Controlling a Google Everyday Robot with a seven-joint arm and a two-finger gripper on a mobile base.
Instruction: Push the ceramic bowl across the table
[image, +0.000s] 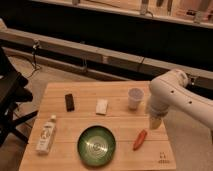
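The ceramic bowl (96, 146) is green and glossy with pale rings at its centre. It sits near the front edge of the light wooden table (120, 122), in the middle. My gripper (156, 121) hangs from the white arm (172, 95) over the table's right side, to the right of the bowl and well apart from it. It is high up, behind and to the right of a small orange-red carrot-like item (140, 140).
A white cup (134, 98) stands at the back right, close to the arm. A white block (102, 106) and a black block (69, 102) lie at the back. A white bottle (46, 135) lies at the front left. A dark chair (10, 100) stands left of the table.
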